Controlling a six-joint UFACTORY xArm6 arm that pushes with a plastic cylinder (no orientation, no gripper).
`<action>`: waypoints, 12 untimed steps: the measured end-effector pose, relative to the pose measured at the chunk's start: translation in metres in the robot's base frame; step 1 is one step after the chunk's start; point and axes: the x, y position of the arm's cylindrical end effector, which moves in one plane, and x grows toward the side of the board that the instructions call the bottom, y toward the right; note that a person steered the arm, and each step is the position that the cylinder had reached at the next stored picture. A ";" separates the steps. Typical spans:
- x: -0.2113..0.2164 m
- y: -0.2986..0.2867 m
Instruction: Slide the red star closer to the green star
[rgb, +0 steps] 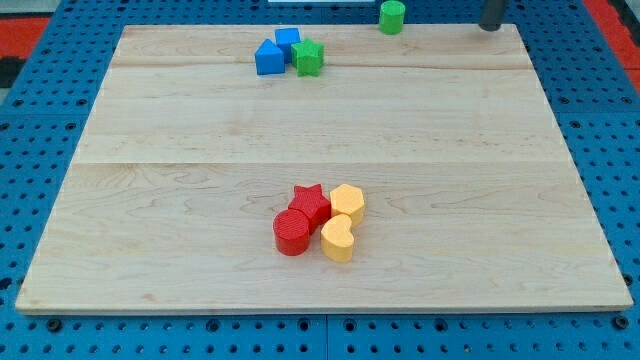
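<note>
Spotting the red star (311, 203) low on the board (150, 200), below centre and packed in tight: touching the red cylinder (292, 232) at its lower left, pressing against a yellow hexagon-like block (347, 202) on the view's right, with a yellow heart (338, 239) just beneath. Finding the green star (309, 57) far off near the view's top, nudged up against two blue blocks (276, 50). Picking out my tip (490, 28) at the top right corner, well apart from every block. No hand to speak of here, just a bare rod, grasping nothing and touching nothing.

Judging the job as not yet begun. Needing to swing round below the cluster and come in from the view's bottom, through the notch between red cylinder and yellow heart, then push straight up the view. Aiming dead centre on the red star to avoid spinning it off sideways. Keeping clear of the neighbours to avoid dragging them along. Stopping short of the green star rather than ramming it into the blue blocks.

Struggling with the rod itself: cut off by the top edge, only a dark stub showing. Guessing at the shapes of the blue blocks too. Noting a green cylinder (392, 16) right at the top edge.
</note>
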 end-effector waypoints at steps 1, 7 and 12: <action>0.008 -0.029; 0.171 -0.128; 0.381 -0.075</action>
